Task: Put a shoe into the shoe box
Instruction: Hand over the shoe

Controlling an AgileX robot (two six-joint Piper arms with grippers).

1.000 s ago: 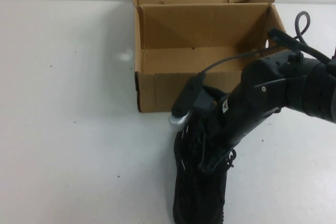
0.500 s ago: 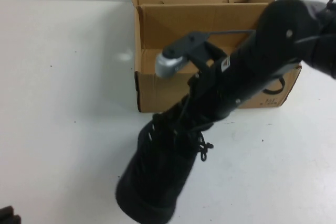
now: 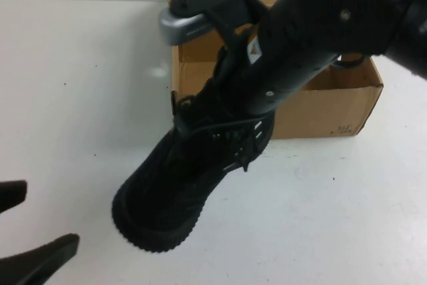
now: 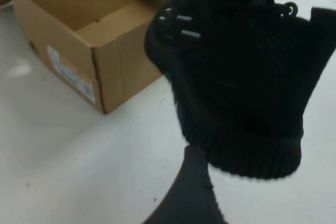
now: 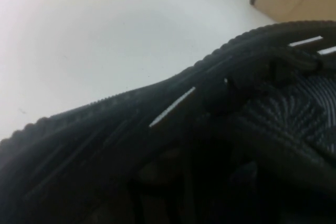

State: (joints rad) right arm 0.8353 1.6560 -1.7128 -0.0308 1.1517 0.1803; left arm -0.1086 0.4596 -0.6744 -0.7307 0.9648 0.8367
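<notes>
At the lower left of the high view, the left gripper (image 3: 30,231) is hovering well above the white table (image 3: 80,98), its two dark fingers (image 3: 40,258) standing spread apart and holding nothing. To the right, the right arm is reaching in diagonally from the upper right. The right gripper (image 3: 233,108) is pinching the black sneaker (image 3: 180,178) at its collar and holding it clear of the table, toe tilting down toward the left, in front of the cardboard shoe box (image 3: 327,108).

The left wrist view is showing the sneaker's (image 4: 241,82) ridged sole rim and silver side marks, plus a round hole in the box's (image 4: 79,30) end wall and a label on its side. The right wrist view is filled by the sneaker's (image 5: 157,145) sole edge and laces.

What little of the box's inside is showing is bare cardboard.
</notes>
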